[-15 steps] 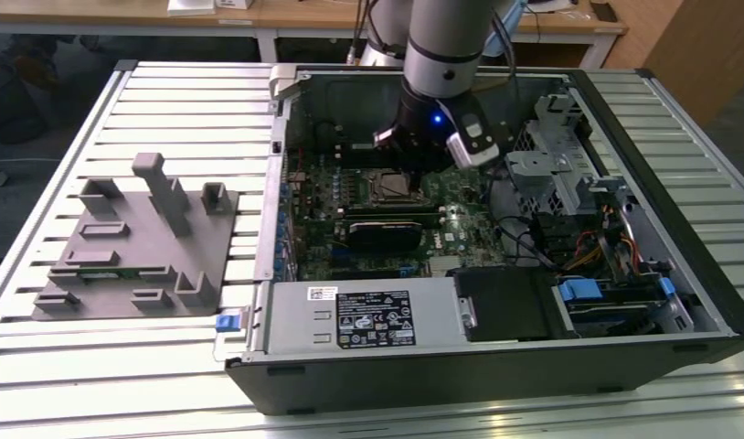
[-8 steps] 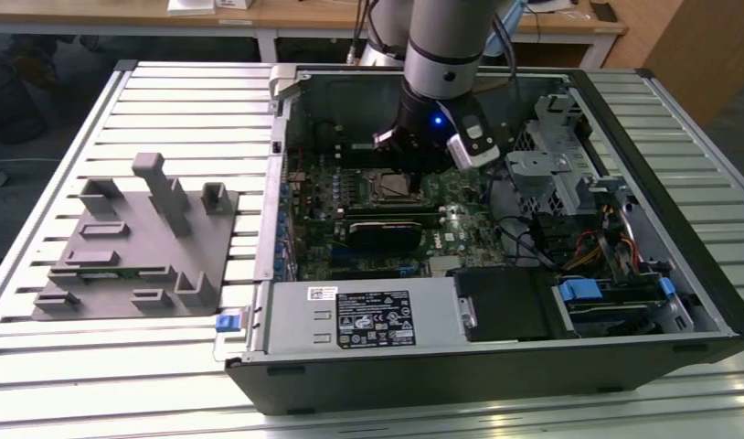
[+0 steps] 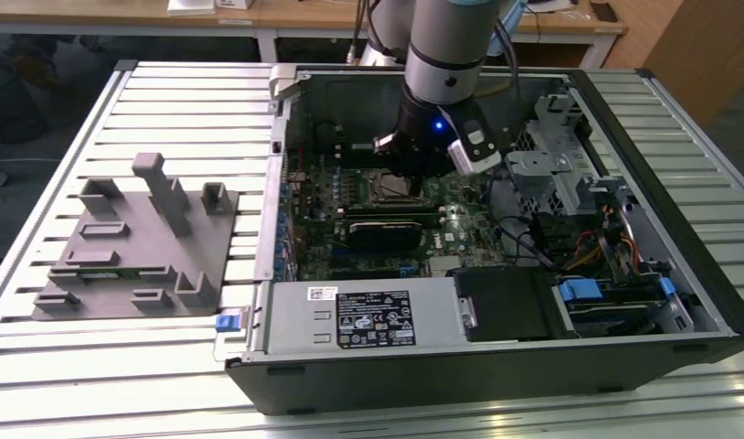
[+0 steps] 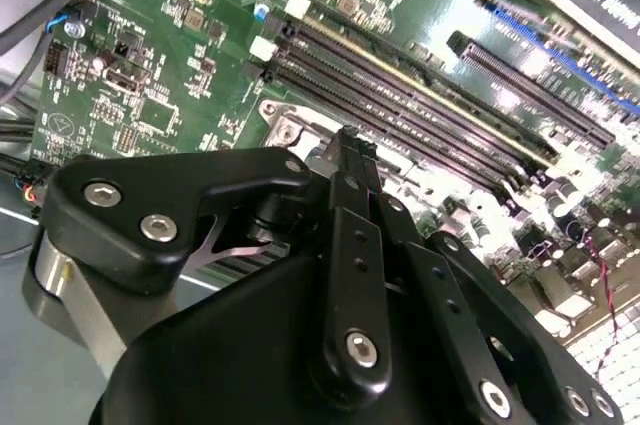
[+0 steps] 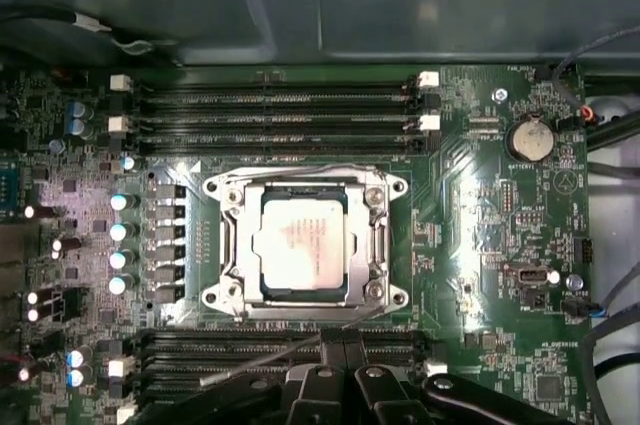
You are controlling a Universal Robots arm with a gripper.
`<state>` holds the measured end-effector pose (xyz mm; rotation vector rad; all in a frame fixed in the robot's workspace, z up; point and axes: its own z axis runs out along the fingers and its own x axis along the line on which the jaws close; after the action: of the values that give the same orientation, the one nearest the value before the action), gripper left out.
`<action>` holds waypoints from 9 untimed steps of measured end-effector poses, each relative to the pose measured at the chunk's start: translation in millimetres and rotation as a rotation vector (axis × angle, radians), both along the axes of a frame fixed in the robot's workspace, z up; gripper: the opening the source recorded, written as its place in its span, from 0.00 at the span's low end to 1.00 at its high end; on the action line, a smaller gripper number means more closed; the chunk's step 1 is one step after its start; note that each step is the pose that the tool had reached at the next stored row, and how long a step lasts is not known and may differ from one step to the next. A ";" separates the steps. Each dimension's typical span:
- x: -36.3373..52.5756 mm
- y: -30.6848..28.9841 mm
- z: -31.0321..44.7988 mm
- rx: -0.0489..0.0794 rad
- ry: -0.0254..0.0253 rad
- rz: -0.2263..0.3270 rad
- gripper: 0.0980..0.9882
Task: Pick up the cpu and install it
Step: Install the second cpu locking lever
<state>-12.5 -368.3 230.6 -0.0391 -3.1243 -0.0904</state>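
Small square silver-topped cpu (image 5: 303, 245) seated in metal socket frame (image 5: 305, 245) on green motherboard (image 5: 480, 205), between black memory slot banks (image 5: 275, 110); gripper (image 3: 403, 169) above socket.

Work surface: pale slatted metal table (image 3: 164, 101), ribs running across the exterior view. Beyond its far edge — light wooden desks (image 3: 287, 16) with white legs, dark floor (image 3: 31, 101) beneath. Wooden panel (image 3: 696, 46) at the exterior view's far right corner. Lighting even, soft — glare off the slats.
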 end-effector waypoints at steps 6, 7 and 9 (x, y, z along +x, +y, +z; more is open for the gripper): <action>-18.1 -5.8 -0.9 0.001 0.0000 0.000 0.01; -22.0 -5.9 -1.0 0.002 0.0000 0.000 0.01; -29.6 -6.0 -1.1 0.002 0.0000 0.000 0.01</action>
<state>-42.1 -374.2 229.5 -0.0388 -3.1242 -0.0939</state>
